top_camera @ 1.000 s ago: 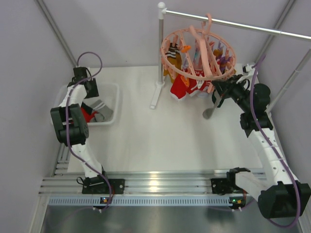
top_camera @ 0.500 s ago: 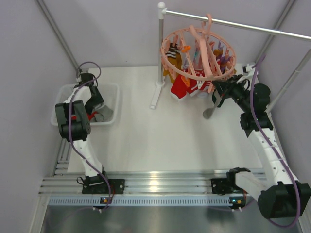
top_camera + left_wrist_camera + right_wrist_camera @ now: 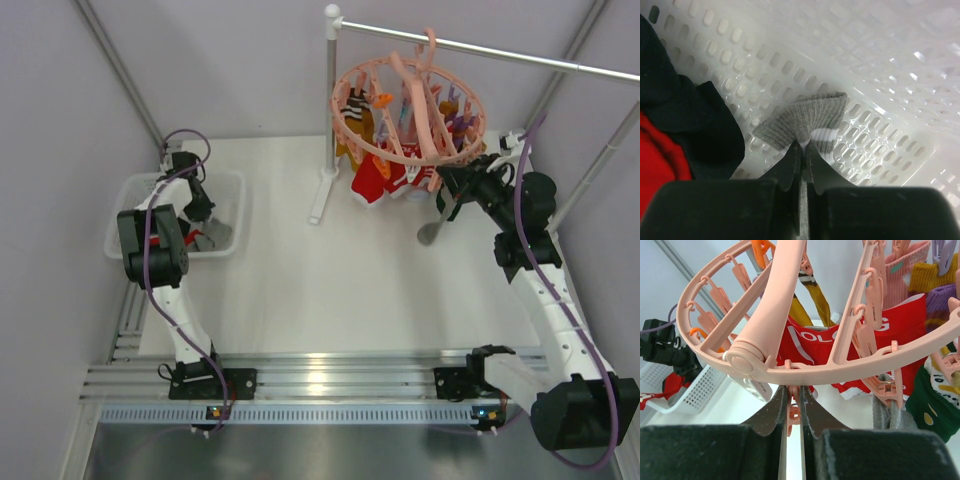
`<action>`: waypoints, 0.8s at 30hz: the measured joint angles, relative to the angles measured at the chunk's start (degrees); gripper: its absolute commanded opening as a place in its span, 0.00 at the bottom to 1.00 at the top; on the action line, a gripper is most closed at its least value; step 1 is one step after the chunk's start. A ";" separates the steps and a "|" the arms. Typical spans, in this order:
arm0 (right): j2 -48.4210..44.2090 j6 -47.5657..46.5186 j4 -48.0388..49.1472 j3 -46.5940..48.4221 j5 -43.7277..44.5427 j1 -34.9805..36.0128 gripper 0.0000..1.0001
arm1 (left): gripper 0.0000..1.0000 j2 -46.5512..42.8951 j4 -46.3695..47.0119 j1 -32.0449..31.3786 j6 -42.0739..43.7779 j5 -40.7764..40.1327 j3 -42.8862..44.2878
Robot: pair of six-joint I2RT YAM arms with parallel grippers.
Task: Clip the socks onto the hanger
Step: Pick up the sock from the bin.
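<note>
Both pairs of jaws are closed. At the table's [image 3: 330,290] left edge, the left gripper [image 3: 802,150] pinches a grey sock [image 3: 805,117] inside the white mesh basket [image 3: 880,75]. Far right, the right gripper [image 3: 791,392] nips a clip [image 3: 791,412] under the salmon-pink hanger [image 3: 840,367], hung with socks [image 3: 900,335].

Bright, even light; soft shadows; glare on the white basket [image 3: 920,55].

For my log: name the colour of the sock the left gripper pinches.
Grey sock, white stripe; left wrist view.
</note>
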 measured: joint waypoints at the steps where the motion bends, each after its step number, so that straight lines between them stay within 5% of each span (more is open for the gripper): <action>1: 0.00 0.00 0.00 0.00 0.04 0.00 0.00 | 0.00 0.00 0.04 0.02 0.13 0.22 0.00; 7: 0.00 -0.39 -0.09 0.00 0.24 0.00 0.00 | 0.00 -3.39 1.16 -0.07 3.52 2.99 -2.21; 12: 0.00 -0.39 -0.13 0.00 0.24 -0.02 0.00 | 0.00 -16.04 6.56 -2.03 13.11 7.21 -7.74; 17: 0.02 -0.17 -0.11 0.00 0.24 -0.02 0.00 | 0.00 -29.57 16.65 -4.28 23.04 18.03 -7.23; 24: 0.24 0.70 -0.04 0.07 0.24 -0.02 0.00 | 0.00 -35.52 26.73 -11.15 34.86 35.69 -4.11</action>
